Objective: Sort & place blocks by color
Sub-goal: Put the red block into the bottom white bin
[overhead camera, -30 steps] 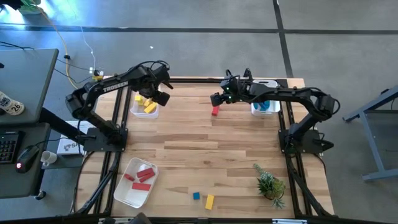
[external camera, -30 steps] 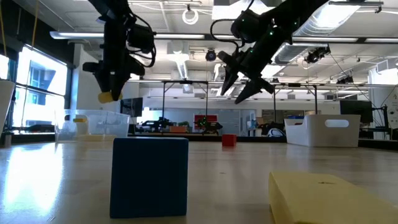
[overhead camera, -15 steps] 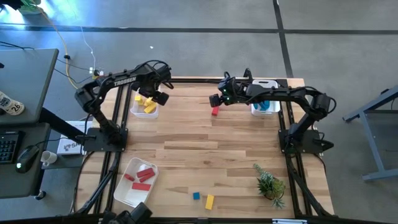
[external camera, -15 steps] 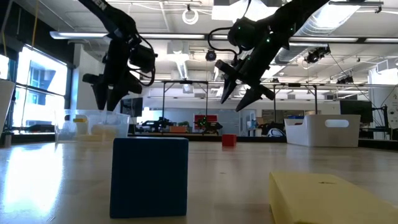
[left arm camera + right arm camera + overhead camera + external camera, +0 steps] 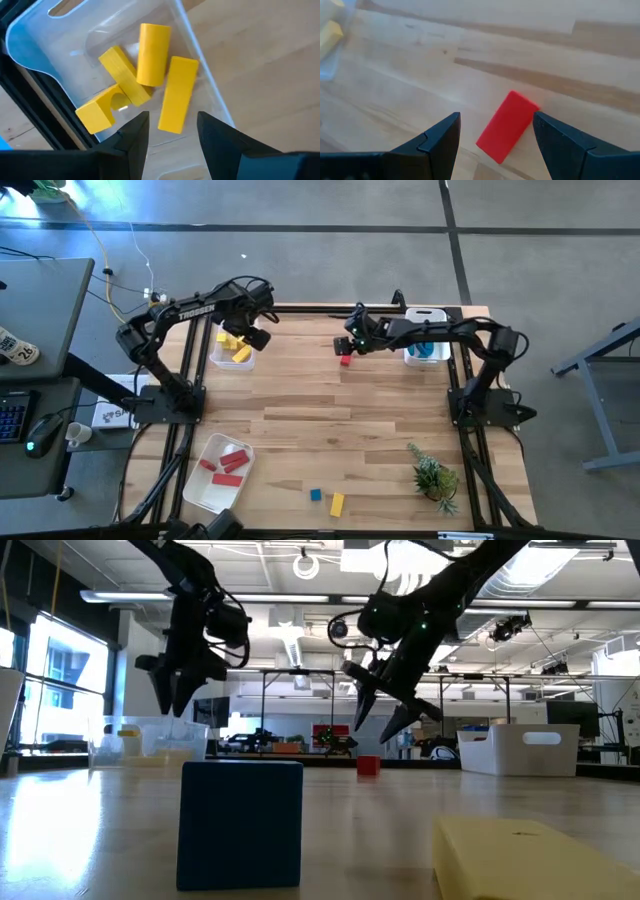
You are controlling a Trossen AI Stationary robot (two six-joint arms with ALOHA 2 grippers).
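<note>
Three bins ring the wooden table point(image 5: 330, 420): a clear bin point(image 5: 232, 352) at the far left holding yellow blocks point(image 5: 150, 85), a white tray point(image 5: 200, 485) near the front left with red blocks point(image 5: 230, 463), and a white bin point(image 5: 427, 348) at the far right with something blue inside. A small green plant point(image 5: 433, 476) stands front right.

Right gripper point(image 5: 495, 140) hovers just above a lone red block point(image 5: 507, 126) lying flat on the far middle of the table; jaws spread wide, empty, the block between them but skewed to the finger line. Left gripper point(image 5: 171, 131) hangs over the clear bin, jaws apart, holding nothing.

Loose near the front edge: one blue cube point(image 5: 316, 495) and one yellow bar point(image 5: 337, 504), close beside each other.

Handling judgement: red block looks rigid, light, smooth-painted, not fragile. Best taken across its two long flat faces at mid-length, so it does not pivot. Wrist likely needs a twist to square the fingers to it first; a corner pinch may squirt it sideways.
</note>
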